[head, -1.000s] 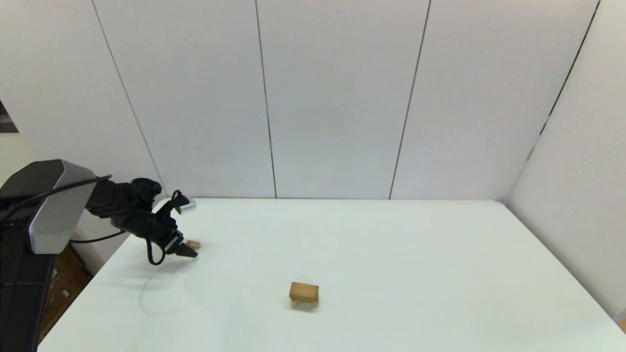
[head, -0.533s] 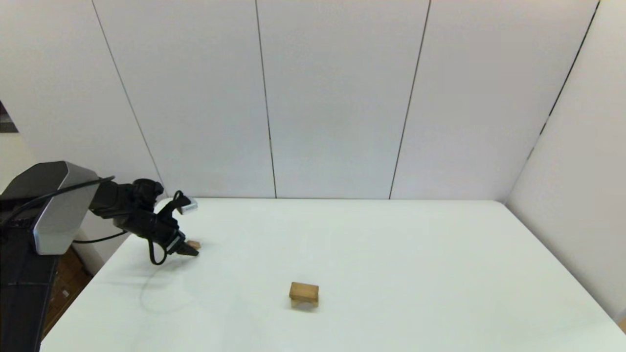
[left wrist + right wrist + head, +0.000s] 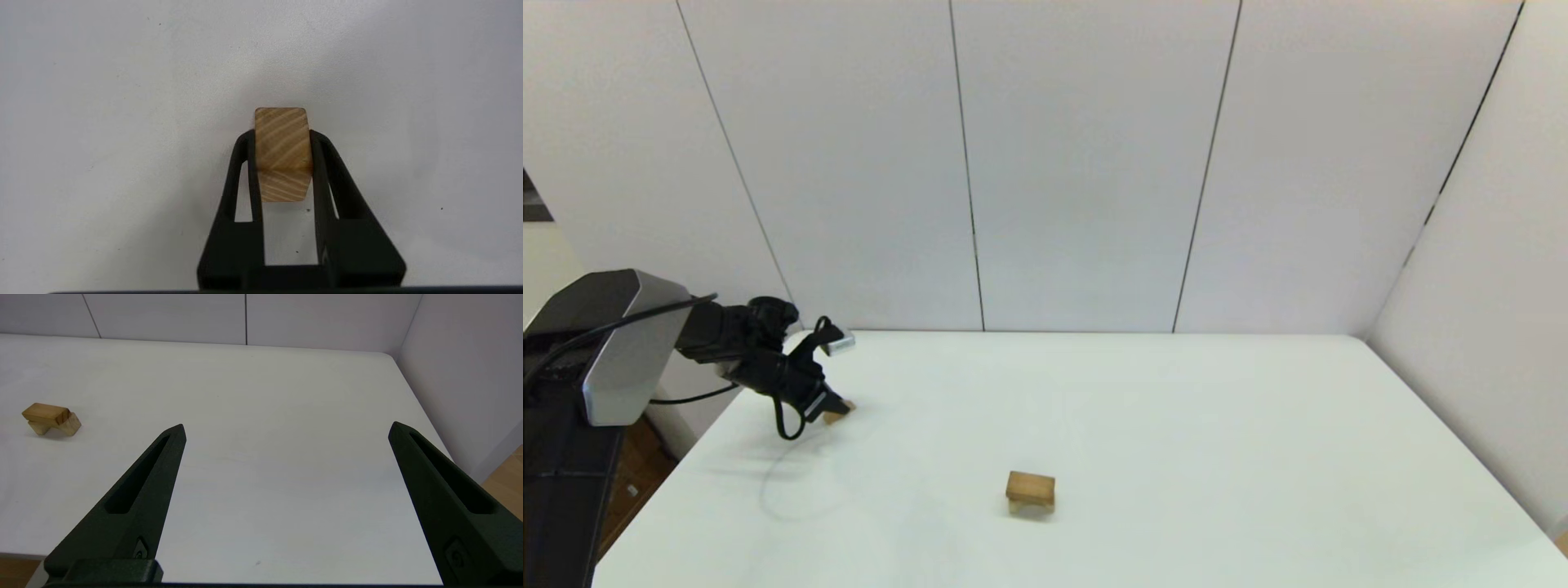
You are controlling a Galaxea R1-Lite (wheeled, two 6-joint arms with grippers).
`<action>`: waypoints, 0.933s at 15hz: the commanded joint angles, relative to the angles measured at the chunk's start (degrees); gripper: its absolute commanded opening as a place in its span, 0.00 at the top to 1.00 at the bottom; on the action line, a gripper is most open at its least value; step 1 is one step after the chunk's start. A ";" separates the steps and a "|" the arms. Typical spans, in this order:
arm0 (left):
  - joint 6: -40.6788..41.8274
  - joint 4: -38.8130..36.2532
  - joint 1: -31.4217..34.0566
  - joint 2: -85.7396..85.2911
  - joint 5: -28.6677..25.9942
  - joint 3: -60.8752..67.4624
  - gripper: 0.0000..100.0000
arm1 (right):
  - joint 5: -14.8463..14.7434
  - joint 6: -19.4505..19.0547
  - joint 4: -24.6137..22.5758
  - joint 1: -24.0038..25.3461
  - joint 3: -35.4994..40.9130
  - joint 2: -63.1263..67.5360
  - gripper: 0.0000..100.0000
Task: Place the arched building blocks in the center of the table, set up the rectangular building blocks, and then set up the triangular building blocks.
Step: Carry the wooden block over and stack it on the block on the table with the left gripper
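Wooden wedge [image 3: 281, 153] pinched in left end effector [image 3: 282, 163] at surface [image 3: 1176, 425] far-left edge. Slab [image 3: 1030, 486] already atop arch [image 3: 1031, 506] mid-surface. Final step underway; next: lift, carry over, set peak-up. Right end effector [image 3: 286, 430] parked, fingers wide.

The wedge [image 3: 281, 153] was pale wood, its slanting grain plain on smooth, unvarnished faces. The fingers [image 3: 322, 179] pressed on it looked like matt black plastic. The table [image 3: 1176, 425] was smooth white with a soft sheen. Low centre, the slab [image 3: 1030, 487] was darker tan wood over the arch's [image 3: 1031, 507] paler wood.
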 commanded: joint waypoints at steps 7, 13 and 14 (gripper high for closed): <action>-2.47 5.34 -8.49 -10.40 -4.89 -0.11 1.00 | 0.03 -0.02 0.09 0.01 0.01 0.07 0.00; -3.53 12.29 -26.77 -12.42 -4.98 -7.93 1.00 | 0.03 -0.02 0.09 0.01 0.01 0.07 0.00; -3.35 14.40 -28.88 -12.07 -5.06 -10.22 1.00 | 0.03 -0.02 0.09 0.01 0.01 0.07 0.00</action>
